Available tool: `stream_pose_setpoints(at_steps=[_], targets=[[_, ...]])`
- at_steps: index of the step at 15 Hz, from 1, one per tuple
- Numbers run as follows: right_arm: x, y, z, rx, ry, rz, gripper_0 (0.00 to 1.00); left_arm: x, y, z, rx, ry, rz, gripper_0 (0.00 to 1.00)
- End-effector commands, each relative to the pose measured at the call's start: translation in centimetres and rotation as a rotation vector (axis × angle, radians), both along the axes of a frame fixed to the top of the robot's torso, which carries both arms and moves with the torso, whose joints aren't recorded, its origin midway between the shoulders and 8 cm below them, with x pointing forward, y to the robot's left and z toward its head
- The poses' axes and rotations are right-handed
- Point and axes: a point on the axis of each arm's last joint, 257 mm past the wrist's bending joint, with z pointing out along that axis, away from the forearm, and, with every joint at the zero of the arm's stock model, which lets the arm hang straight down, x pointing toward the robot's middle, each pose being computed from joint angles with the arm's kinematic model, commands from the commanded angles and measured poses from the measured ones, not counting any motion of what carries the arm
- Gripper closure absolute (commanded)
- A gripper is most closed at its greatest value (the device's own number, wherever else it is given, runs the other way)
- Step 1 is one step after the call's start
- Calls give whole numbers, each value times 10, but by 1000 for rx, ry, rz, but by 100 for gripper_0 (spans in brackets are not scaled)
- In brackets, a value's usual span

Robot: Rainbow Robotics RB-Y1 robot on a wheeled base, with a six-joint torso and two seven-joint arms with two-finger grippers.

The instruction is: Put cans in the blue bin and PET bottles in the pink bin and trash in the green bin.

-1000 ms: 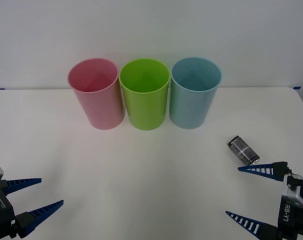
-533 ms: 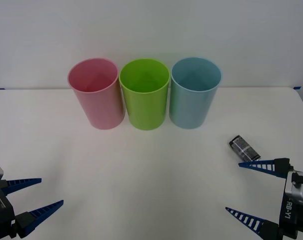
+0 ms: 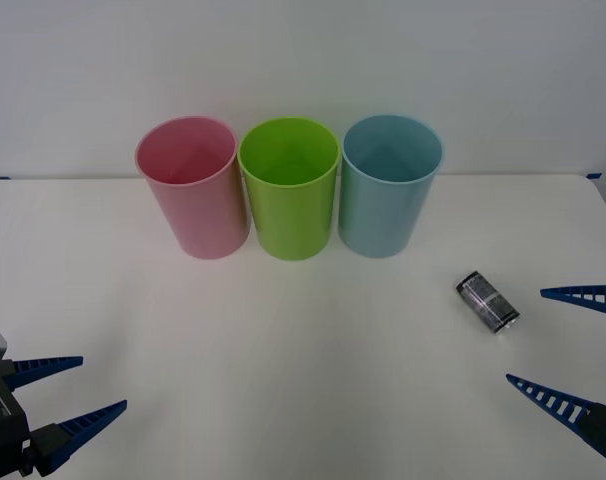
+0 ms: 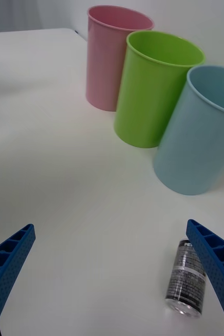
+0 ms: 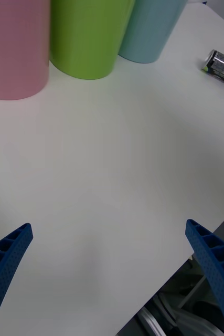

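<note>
The can (image 3: 487,302) lay on its side on the white worktop (image 3: 283,340), at 4 o'clock from the blue bin (image 3: 388,190). The right hand (image 3: 558,340) stood open beside it; the left hand (image 3: 98,390) waited open at 7 o'clock.

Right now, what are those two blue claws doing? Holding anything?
Left gripper: open, empty, raised above the table's near left.
Right gripper: open, empty, beside the can lying on the table.

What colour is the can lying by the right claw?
Dark grey-black with pale print bands and silver ends; the can shows best in the right wrist view.
</note>
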Motion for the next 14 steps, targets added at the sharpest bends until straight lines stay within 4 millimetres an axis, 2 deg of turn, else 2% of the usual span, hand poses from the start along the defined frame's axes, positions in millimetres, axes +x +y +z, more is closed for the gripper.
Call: stream_pose_setpoints(at_steps=[1,9,14], targets=[[18,-22,2,-29,15,-96,0,0,0,0,0,0,0,0],[63,-56,-7,-117,43,-298,0,0,0,0,0,0,0,0],[94,-71,-29,-172,92,-383,0,0,0,0,0,0,0,0]])
